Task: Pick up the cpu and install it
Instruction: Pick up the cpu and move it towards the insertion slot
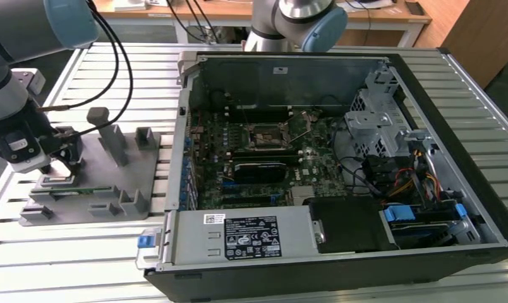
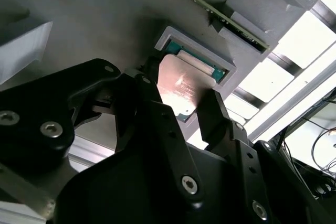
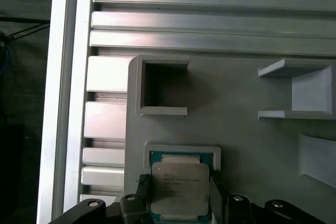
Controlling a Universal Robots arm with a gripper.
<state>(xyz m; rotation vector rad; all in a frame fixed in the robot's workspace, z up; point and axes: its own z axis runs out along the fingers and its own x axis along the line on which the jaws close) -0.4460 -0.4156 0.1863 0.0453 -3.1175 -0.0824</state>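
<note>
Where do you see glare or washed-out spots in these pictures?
In the second wrist view the chip shines pale pink with glare on its metal top, and the table slats beside it are washed out white; in the first wrist view the chip is evenly lit.

square cpu [image 3: 180,187], shiny silver-grey top, flat in a grey fixture pocket [image 3: 181,150], nine o'clock of the computer case [image 1: 321,279]
</note>
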